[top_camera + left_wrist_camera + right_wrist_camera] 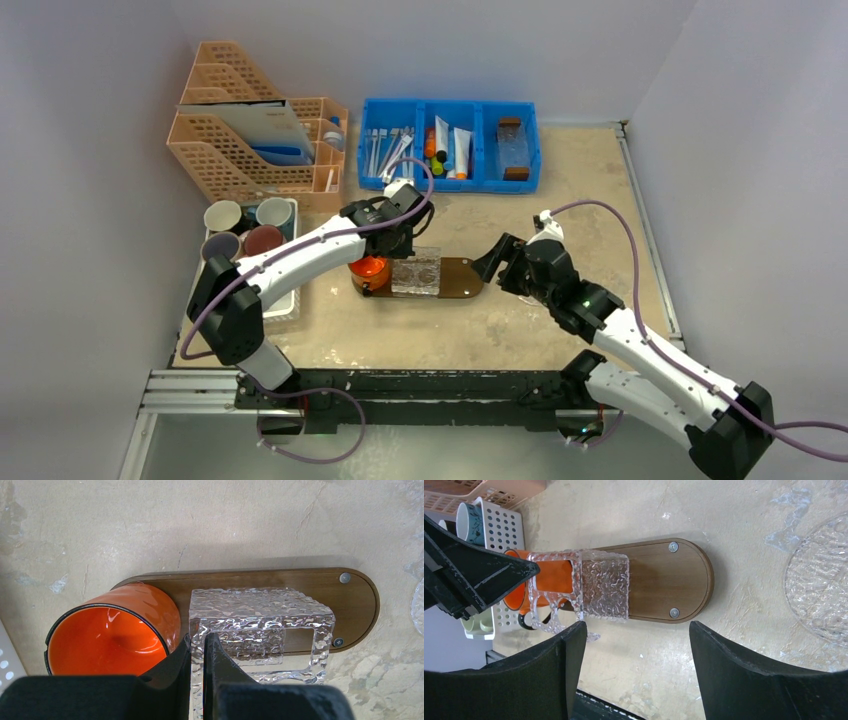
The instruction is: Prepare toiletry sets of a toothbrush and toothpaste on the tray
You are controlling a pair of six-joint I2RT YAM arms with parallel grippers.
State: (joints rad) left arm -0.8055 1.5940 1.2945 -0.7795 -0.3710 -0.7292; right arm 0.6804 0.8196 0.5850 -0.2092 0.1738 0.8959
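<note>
The dark brown tray point(462, 282) is laid flat on the table point(580, 190), with its long side running from left to right. On the left end of the tray an orange cup point(369, 270) is stood upright. Just beside it, toward the middle of the tray, a clear holder point(416, 276) of textured material is placed. On the right end of the tray the bare wood is seen, with two small pale dots.

The left gripper point(198, 652) is positioned over the tray. Its fingers are clenched on a thin wall of the clear holder, on the side next to the orange cup. The right gripper point(636, 630) is held just beyond the right end of the tray. Its fingers point(744, 675) are spread wide and nothing is grasped between them.

The toothbrushes point(385, 150) and the white tubes point(455, 148) are found well behind the tray, in a blue bin point(450, 183). The toothbrushes are kept in its left compartment. The white tubes are kept in the middle one, together with orange and green tubes.

To the left of the tray a white perforated tray point(499, 527) with cups point(222, 215) is seen. Near the right end of the tray a round clear dish point(824, 580) is laid on the table.
</note>
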